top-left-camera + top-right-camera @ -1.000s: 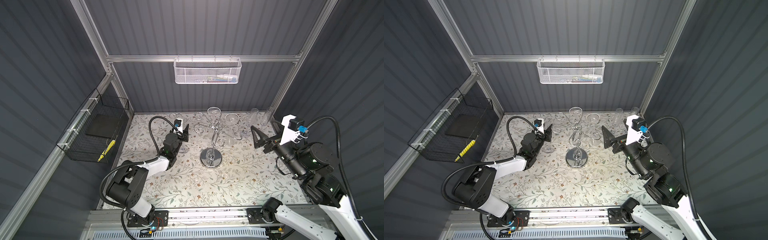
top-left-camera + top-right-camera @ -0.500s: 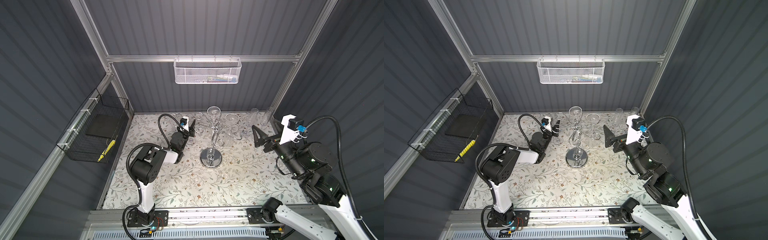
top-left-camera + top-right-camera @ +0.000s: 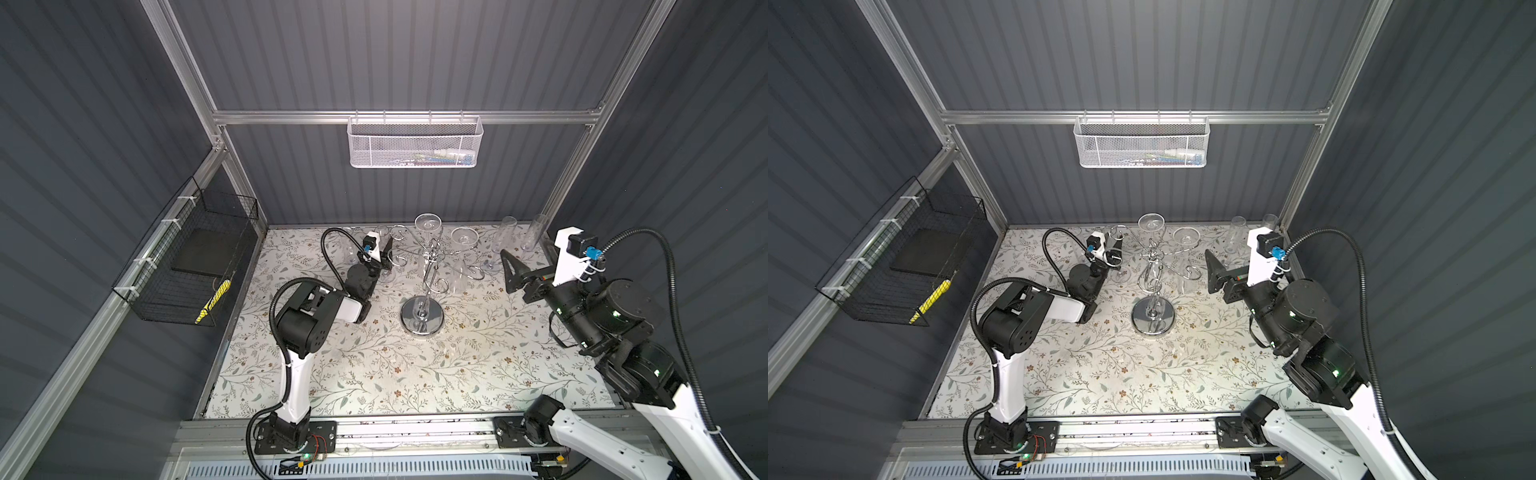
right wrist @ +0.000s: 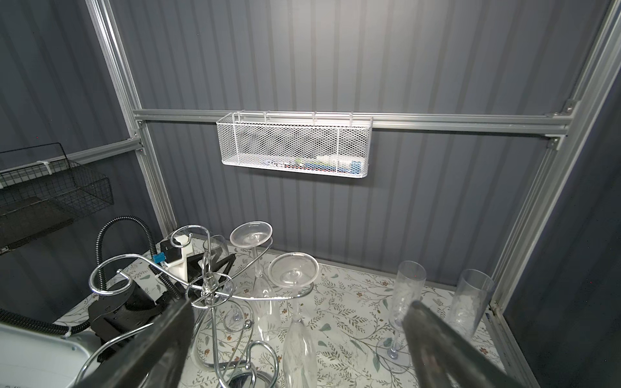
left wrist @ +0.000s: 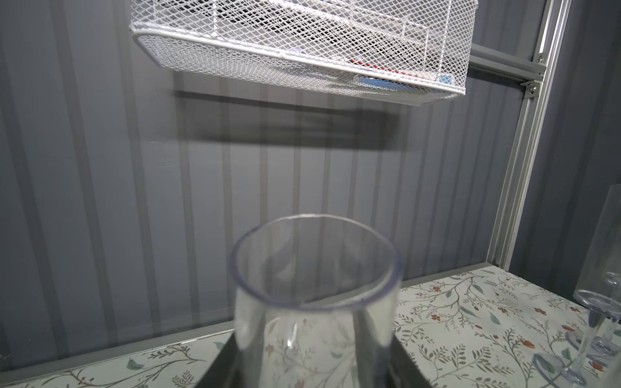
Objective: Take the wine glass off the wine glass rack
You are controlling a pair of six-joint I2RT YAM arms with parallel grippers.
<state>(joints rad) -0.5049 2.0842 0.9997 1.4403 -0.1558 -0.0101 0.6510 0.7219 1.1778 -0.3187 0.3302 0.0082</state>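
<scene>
Clear wine glass (image 5: 316, 302), axis vertical, rim up, seemingly clamped by left fingers (image 5: 405, 369), right fingers (image 4: 161, 339) spread

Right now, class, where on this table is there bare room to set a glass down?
Free: the table in front, between the wine glass rack and the front rail. Crowded: the back edge, with hanging glasses and flutes.

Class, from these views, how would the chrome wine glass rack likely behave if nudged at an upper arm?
Probably stiff: the wine glass rack is bent chrome wire. Possibly tippy: it stands tall on a small round base. Its hanging glasses might swing or slide off.
</scene>
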